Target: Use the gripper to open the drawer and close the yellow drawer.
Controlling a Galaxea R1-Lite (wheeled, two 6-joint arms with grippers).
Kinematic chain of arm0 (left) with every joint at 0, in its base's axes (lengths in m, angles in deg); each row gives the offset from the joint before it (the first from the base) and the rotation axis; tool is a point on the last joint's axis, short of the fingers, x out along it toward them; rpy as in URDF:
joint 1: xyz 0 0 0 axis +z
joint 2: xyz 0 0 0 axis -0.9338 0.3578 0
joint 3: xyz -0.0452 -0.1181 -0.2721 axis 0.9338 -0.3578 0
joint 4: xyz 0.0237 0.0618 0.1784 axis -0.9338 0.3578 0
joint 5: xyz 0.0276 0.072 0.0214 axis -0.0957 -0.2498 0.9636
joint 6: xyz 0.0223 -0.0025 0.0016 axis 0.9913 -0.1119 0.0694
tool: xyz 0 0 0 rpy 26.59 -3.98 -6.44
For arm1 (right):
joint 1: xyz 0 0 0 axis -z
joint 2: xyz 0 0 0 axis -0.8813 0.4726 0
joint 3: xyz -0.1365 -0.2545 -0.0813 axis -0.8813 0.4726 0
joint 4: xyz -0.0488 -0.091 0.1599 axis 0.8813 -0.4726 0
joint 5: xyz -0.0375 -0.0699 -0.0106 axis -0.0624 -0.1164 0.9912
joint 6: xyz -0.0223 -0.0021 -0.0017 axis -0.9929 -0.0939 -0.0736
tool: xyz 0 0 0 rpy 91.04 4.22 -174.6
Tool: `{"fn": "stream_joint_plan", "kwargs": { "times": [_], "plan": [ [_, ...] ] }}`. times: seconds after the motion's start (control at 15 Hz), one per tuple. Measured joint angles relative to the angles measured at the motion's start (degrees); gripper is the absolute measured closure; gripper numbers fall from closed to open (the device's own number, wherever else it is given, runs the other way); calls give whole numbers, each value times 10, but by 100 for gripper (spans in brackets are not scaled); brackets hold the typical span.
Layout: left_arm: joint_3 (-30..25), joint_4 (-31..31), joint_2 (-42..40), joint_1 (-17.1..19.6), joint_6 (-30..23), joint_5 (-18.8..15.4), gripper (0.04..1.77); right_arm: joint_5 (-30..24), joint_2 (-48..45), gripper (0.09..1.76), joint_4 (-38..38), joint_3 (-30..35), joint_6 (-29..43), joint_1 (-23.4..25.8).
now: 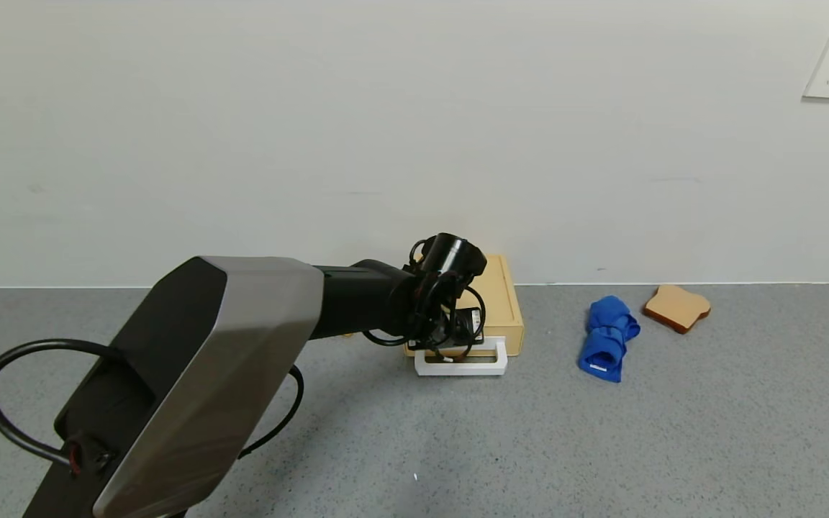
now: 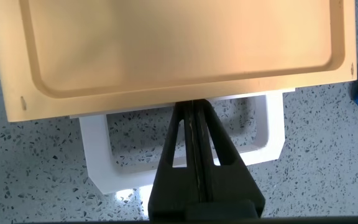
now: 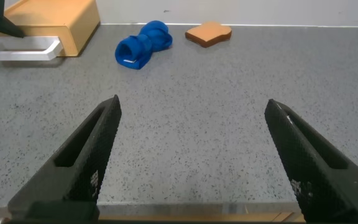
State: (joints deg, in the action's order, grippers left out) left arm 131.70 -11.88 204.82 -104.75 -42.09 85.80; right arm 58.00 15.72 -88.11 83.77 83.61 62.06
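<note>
- Against the wall on the grey surface (image 1: 673, 432), the drawer (image 1: 501, 302) sits shut.
- Left claw (image 2: 196, 118) (fingers pressed together) pokes inside the white handle (image 2: 263, 134), clamping nothing.
- Leaving seems next: move away.
- Right claw (image 3: 191, 115) idles, spread apart.

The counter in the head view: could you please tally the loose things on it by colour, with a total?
Yellow: 1, the drawer with its white handle
Blue: 1, the rolled cloth
Brown: 2, the bread slices, one mostly hidden behind the left arm
Total: 4
</note>
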Motion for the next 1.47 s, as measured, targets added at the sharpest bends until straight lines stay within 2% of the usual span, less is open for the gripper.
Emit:
{"fn": "stream_joint_plan", "kwargs": {
  "times": [0.2, 0.6, 1.0, 1.13, 1.27, 1.47],
  "plan": [
    [-4, 5, -4, -1, -3, 1, 170, 0, 0, 15, 0, 0, 0, 0],
    [-2, 92, -42, -26, -8, -3, 170, 0, 0, 15, 0, 0, 0, 0],
    [-18, 161, -151, -24, 20, -7, 170, 0, 0, 15, 0, 0, 0, 0],
    [-37, 164, -208, -14, 41, -13, 170, 0, 0, 15, 0, 0, 0, 0],
    [-70, 165, -280, -2, 65, -38, 170, 0, 0, 15, 0, 0, 0, 0],
    [-161, 164, -387, 23, 100, -73, 170, 0, 0, 15, 0, 0, 0, 0]
  ]
}}
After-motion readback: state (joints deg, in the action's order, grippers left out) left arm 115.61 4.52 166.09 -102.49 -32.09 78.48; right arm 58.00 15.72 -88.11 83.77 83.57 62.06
